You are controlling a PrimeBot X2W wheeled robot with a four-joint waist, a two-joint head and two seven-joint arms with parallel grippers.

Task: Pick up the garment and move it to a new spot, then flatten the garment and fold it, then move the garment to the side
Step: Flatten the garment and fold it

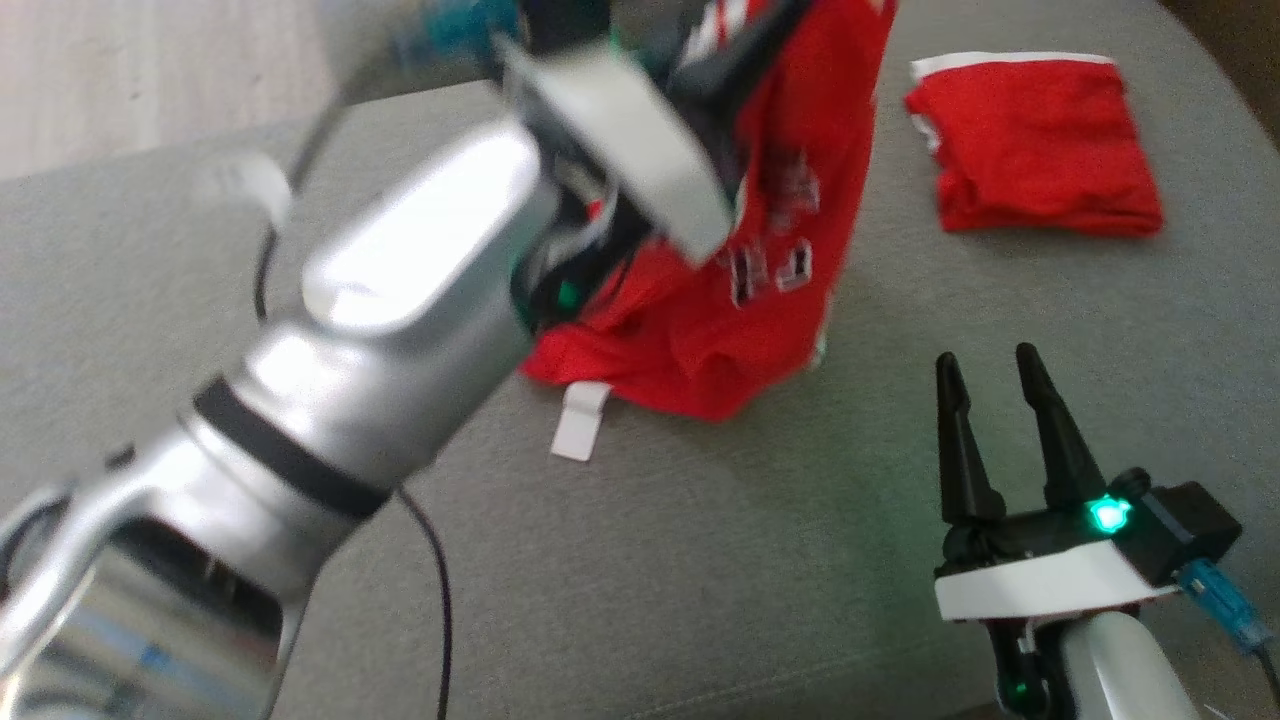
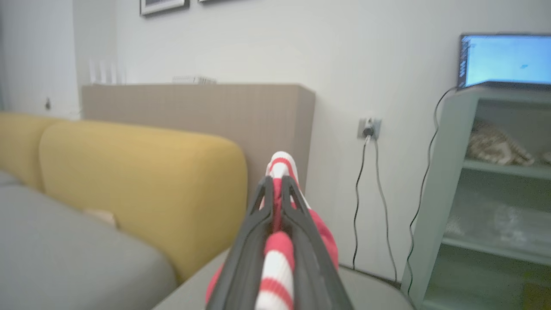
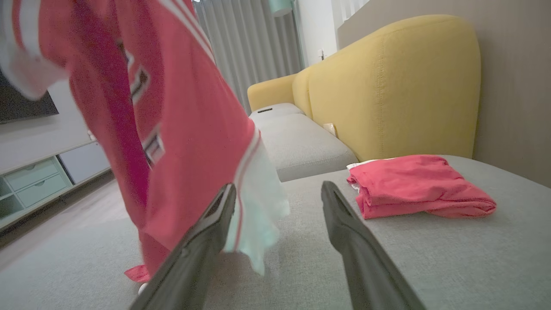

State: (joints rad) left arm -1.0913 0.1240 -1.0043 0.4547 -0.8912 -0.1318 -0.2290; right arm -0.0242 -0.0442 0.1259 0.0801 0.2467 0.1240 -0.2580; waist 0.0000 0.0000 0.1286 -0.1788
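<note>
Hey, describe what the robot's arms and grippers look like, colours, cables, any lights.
The left forearm is glossy silver with a black band and a thin black cable beside it. The right gripper has two long, tapering black fingers on a white base, a green light and a blue cable plug. The left gripper has the same black fingers.

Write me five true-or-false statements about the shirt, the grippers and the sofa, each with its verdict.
1. The left gripper is shut on the red shirt's striped edge. True.
2. The right gripper also grips the shirt. False: its jaws stand open and empty.
3. A folded red garment lies on the grey cushion. True.
4. The red shirt lies spread flat. False: it hangs from the left gripper.
5. The sofa backrest is blue. False: it is yellow.
</note>
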